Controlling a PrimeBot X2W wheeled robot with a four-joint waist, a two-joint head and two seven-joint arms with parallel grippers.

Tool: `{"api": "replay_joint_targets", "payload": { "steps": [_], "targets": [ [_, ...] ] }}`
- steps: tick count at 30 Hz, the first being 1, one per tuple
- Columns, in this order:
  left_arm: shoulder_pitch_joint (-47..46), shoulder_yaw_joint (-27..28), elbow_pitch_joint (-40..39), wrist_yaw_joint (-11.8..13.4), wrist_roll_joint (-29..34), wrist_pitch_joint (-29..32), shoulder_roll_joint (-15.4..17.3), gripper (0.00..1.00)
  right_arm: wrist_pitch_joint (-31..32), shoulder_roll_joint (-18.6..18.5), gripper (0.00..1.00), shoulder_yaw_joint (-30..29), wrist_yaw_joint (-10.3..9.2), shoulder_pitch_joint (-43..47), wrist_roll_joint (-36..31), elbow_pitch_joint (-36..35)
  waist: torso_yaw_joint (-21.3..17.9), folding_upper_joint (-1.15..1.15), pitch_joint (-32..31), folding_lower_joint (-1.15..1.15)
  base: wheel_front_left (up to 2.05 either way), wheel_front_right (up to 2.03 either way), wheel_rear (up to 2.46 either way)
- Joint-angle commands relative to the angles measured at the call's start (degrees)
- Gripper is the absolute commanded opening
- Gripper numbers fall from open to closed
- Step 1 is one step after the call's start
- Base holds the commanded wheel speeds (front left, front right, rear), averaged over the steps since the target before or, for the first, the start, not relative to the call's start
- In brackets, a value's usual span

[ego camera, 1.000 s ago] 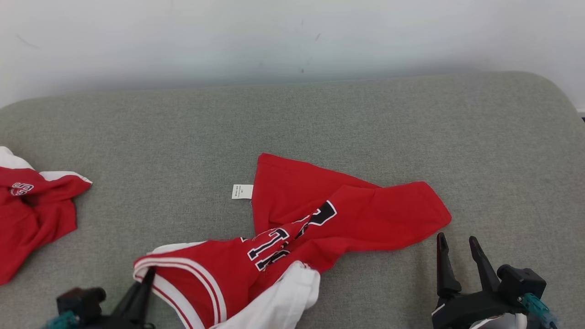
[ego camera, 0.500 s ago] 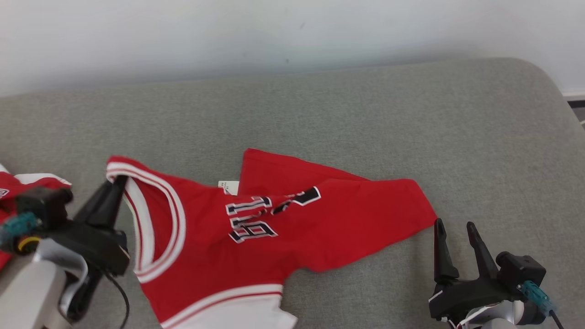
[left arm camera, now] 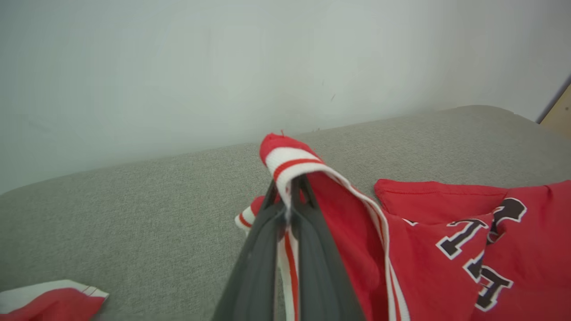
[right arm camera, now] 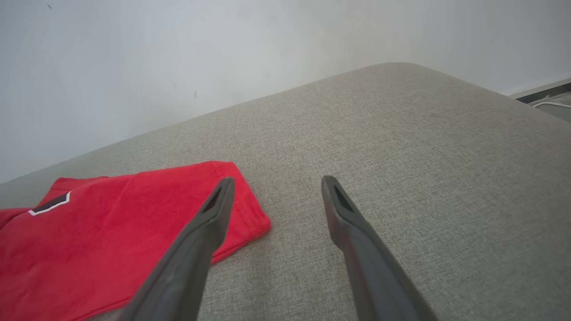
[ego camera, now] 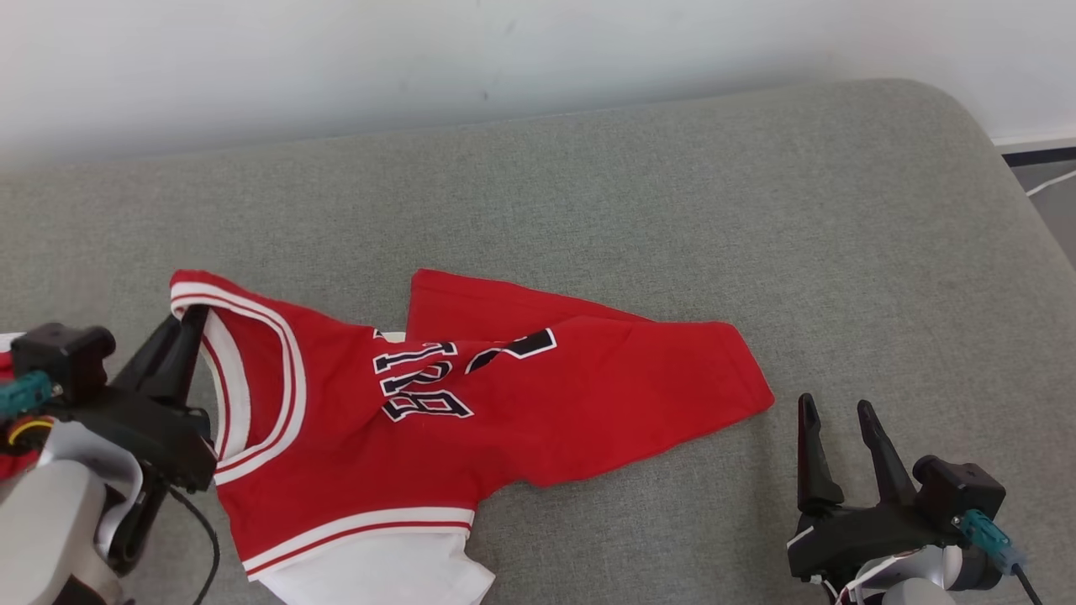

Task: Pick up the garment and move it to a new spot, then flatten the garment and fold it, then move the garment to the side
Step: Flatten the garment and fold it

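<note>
Grey cushion under red jersey, trim clamped in left tool; right tool agape.

The head view looks forward and steeply down from above onto the grey woven upholstered cushion, the pale wall crossing its top edge. The left wrist view sits low and very near, sighting along the left gripper at the red jersey with black lettering, facing that wall. The right wrist view, equally low, looks along the right gripper across the cushion's rounded right end towards the wall. All three share jersey, cushion and wall.
</note>
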Motion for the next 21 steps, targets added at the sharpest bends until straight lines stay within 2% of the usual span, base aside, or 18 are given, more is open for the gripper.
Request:
{"api": "replay_joint_targets", "payload": {
  "steps": [1, 2, 3, 9, 14, 17, 21],
  "targets": [
    [0.8, -0.2, 0.6, -0.4, -0.3, -0.6, 0.0, 0.29, -0.3, 0.1, 1.00, 0.0, 0.05, 0.2, 0.4, -0.1, 0.2, 0.00, -0.1, -0.01, 0.00, 0.00, 0.00],
    [1.0, -0.3, 1.2, -0.4, -0.3, -1.0, 0.0, 0.97, -0.3, 0.1, 1.00, -0.1, 0.05, 0.3, 0.3, -0.1, 0.4, 0.00, -0.3, -0.01, 0.00, 0.00, 0.00],
    [1.3, -0.4, 2.1, -0.2, -0.4, -1.2, 0.0, 1.00, -0.3, 0.1, 1.00, -0.3, 0.05, 0.5, 0.3, -0.1, 0.6, 0.00, -0.4, -0.01, 0.00, 0.00, 0.00],
    [3.8, -0.6, 4.2, -0.5, -1.3, -2.3, 0.1, 1.00, -0.3, 0.1, 1.00, -0.6, 0.05, 1.5, 0.0, 0.2, 2.2, 0.00, -2.0, -0.01, 0.00, 0.00, 0.00],
    [8.1, 0.1, 2.0, 0.8, -2.6, -3.5, -0.2, 1.00, -0.3, 0.1, 1.00, -0.6, 0.05, 2.7, 0.0, 0.2, 3.9, 0.00, -3.8, -0.01, 0.00, 0.00, 0.00],
    [10.9, 1.4, -1.0, 2.7, -2.5, -4.6, -0.7, 1.00, -0.3, 0.1, 1.00, -0.7, 0.05, 3.2, -0.4, -0.1, 5.0, 0.00, -5.0, -0.01, 0.00, 0.00, 0.00],
    [15.2, 4.1, -7.1, 6.4, -1.0, -5.7, -1.7, 1.00, -0.3, 0.1, 1.00, -0.9, 0.05, 4.1, -0.8, -0.2, 6.3, 0.00, -6.3, -0.01, 0.00, 0.00, 0.00]
  ]
}}
